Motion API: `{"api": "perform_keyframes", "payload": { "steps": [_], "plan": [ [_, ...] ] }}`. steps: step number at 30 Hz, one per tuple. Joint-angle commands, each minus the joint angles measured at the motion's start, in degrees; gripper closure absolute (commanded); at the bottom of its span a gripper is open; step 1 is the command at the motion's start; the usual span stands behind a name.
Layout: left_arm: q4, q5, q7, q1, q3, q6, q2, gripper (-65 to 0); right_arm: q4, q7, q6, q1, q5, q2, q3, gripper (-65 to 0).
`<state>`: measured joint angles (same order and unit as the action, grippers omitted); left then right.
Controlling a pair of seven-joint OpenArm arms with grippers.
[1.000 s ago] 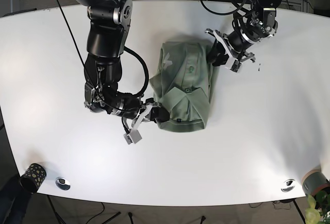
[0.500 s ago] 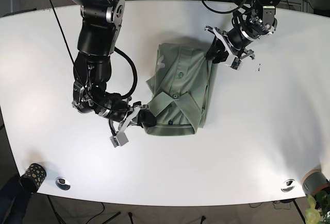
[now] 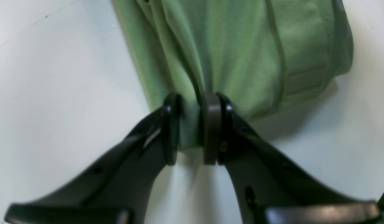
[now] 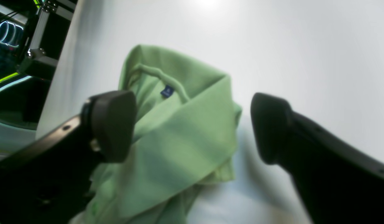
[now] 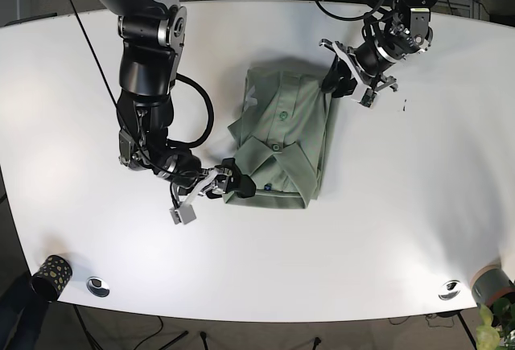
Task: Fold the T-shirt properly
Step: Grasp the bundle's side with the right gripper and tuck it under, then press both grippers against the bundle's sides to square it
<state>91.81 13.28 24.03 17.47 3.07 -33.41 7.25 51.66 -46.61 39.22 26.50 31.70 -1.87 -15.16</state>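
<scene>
A green polo T-shirt (image 5: 282, 129) lies folded in a rough rectangle at the middle of the white table (image 5: 418, 205), collar end toward the front. My left gripper (image 5: 337, 83) is at its far right corner; in the left wrist view the gripper (image 3: 192, 130) is shut on a bunched fold of the shirt (image 3: 229, 46). My right gripper (image 5: 228, 185) is at the shirt's front left corner. In the right wrist view this gripper (image 4: 192, 127) is open wide, with the collar and blue label of the shirt (image 4: 179, 130) lying between the jaws.
A dark patterned cup (image 5: 51, 273) stands at the table's front left corner. Two metal discs (image 5: 98, 286) (image 5: 450, 289) sit near the front edge. A grey pot with a plant (image 5: 492, 287) is at the front right.
My right arm has swung left and drawn the shirt's collar end left and forward, so the shirt lies slightly skewed. My left gripper has kept its hold at the far right corner.
</scene>
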Motion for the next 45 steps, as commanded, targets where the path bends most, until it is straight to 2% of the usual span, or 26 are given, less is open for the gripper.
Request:
{"api": "perform_keyframes", "payload": {
  "steps": [1,4,10,13,17,19,22,23,27,32,37,45],
  "plan": [
    [4.2,0.7,-1.1,-0.1,0.7,-0.4,0.4,-10.8,2.4,0.1,0.78,2.6,1.5,-2.1,1.8,-62.3],
    [8.2,0.7,-1.0,-0.1,2.6,-0.4,0.1,-10.8,9.3,-3.5,0.78,1.4,1.5,-3.3,2.9,-59.8],
    [13.6,0.7,-0.9,-2.0,2.9,-0.2,0.0,-10.8,30.1,-13.0,0.78,-8.6,1.5,-3.4,2.9,-51.7],
    [12.8,0.5,0.2,-4.5,1.5,-0.1,0.0,-10.8,38.8,-14.8,0.78,-13.9,1.5,-3.2,3.2,-46.6],
    [10.6,0.5,2.6,-8.0,0.0,-0.1,0.0,-10.8,44.3,-15.0,0.78,-20.7,1.5,-3.0,3.3,-35.2],
    [8.5,0.6,2.7,-9.3,-1.0,-0.1,-0.1,-10.8,44.6,-15.0,0.78,-23.0,1.5,-3.0,3.3,-26.0],
    [6.3,0.6,2.7,-10.7,-1.3,-0.1,-1.7,-10.8,44.6,-14.9,0.78,-24.6,1.5,-2.8,3.7,-17.4],
    [5.6,0.5,2.7,-11.0,-1.2,-0.1,-2.4,-10.8,44.6,-14.8,0.78,-24.8,1.5,-2.8,4.6,-16.3],
    [2.7,0.3,2.7,-11.2,-1.2,-0.1,-4.1,-10.8,44.6,-14.8,0.78,-25.5,1.5,-2.1,6.6,-16.0],
    [0.8,0.5,2.7,-11.2,-1.4,-0.1,-4.4,-10.8,44.3,-14.8,0.78,-26.0,1.3,0.7,6.7,-16.0],
    [-1.1,0.6,2.7,-11.2,-1.2,-0.1,-4.3,-10.8,41.0,-14.4,0.78,-25.7,1.1,1.7,11.2,-16.0],
    [-5.3,0.6,2.6,-12.3,-1.0,-0.1,-3.9,-10.8,29.0,-6.3,0.78,-23.5,1.1,1.3,14.3,-16.0]
  ]
}}
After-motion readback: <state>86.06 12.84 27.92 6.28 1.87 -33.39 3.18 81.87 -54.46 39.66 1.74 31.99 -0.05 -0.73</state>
